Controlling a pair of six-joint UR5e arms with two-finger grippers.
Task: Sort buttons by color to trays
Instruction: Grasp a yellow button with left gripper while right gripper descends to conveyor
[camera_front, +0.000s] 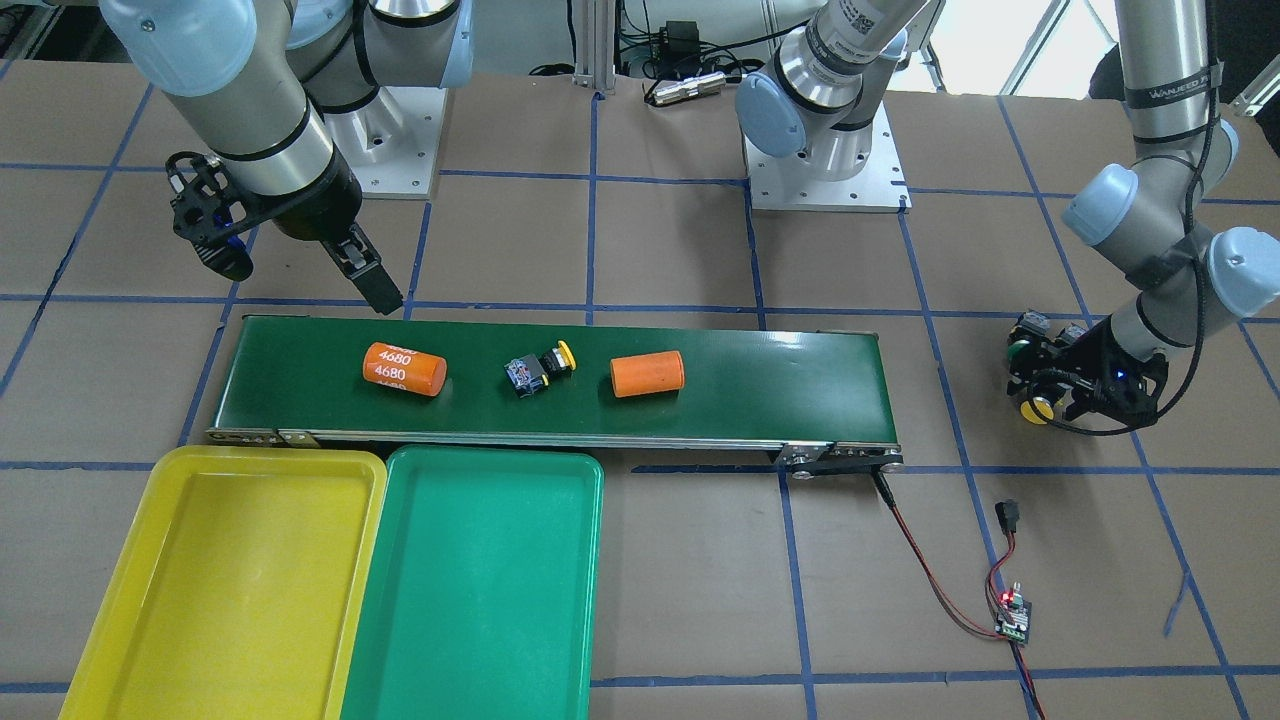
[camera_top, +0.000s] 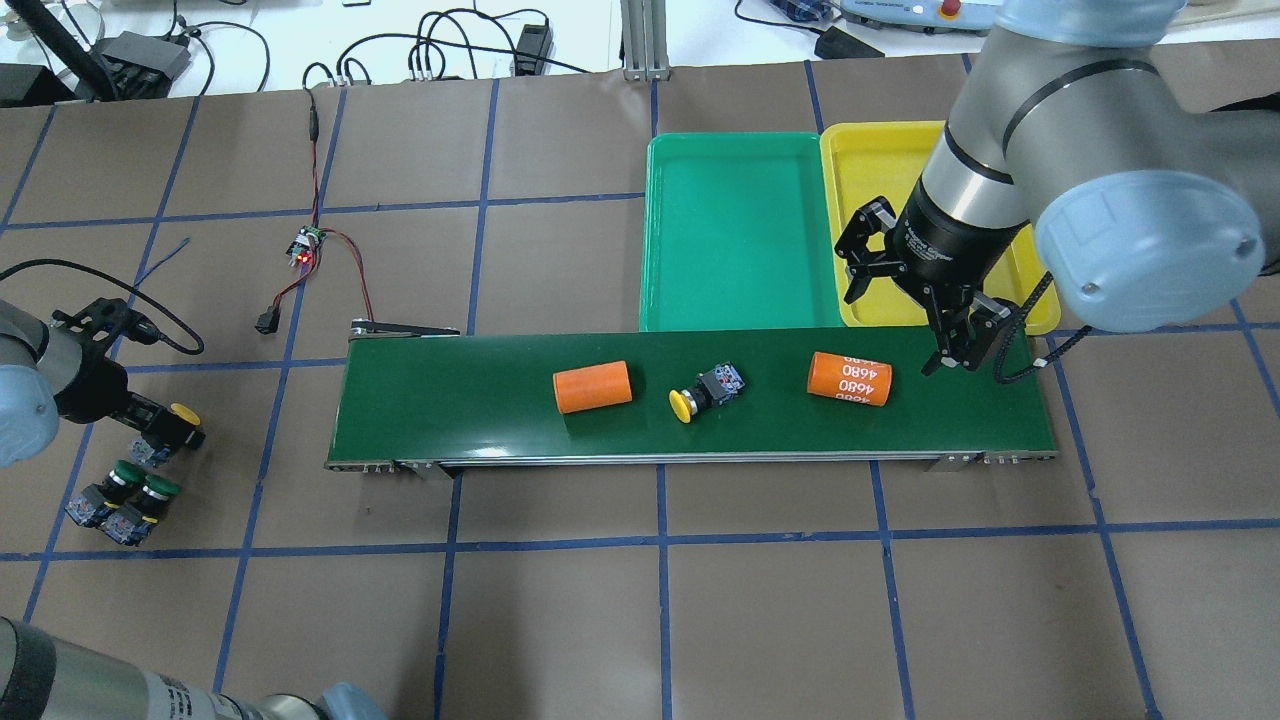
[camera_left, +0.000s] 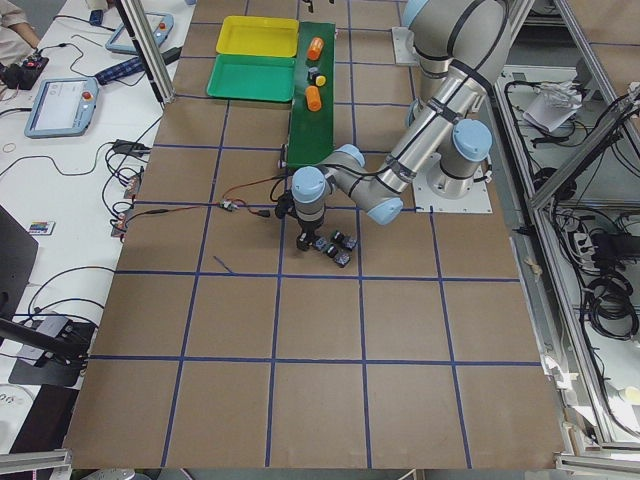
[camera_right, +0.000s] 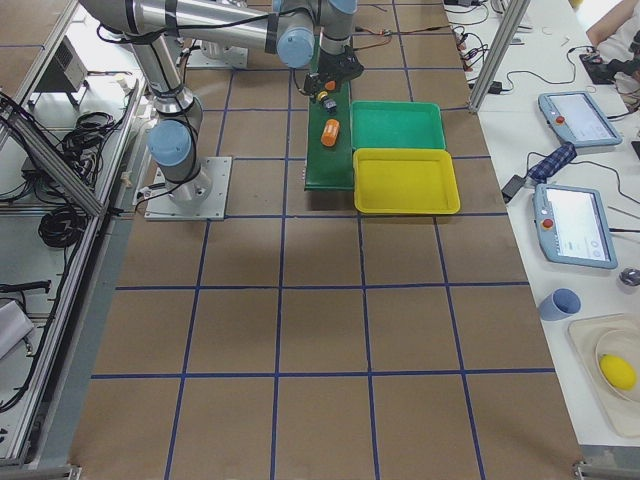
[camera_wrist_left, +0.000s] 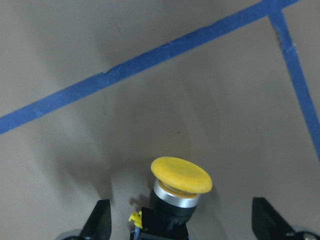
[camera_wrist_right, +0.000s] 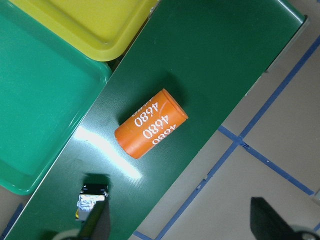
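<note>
One yellow button (camera_top: 685, 403) lies on its side mid-belt, between two orange cylinders. Another yellow button (camera_wrist_left: 181, 175) lies on the table left of the belt, and my left gripper (camera_wrist_left: 182, 225) is open with a finger on each side of its black body, apart from it. Two green buttons (camera_top: 140, 485) sit just beside it. Over the belt's right end hovers my right gripper (camera_top: 950, 360), open and empty, beside the "4680" cylinder (camera_wrist_right: 150, 124). The green tray (camera_top: 740, 230) and yellow tray (camera_top: 880, 170) lie side by side beyond the belt, with nothing in them.
The dark-green conveyor belt (camera_top: 450, 400) carries a plain orange cylinder (camera_top: 592, 387) too. A small controller board with red and black wires (camera_top: 305, 250) lies beyond the belt's left end. Brown table with blue tape lines surrounds everything.
</note>
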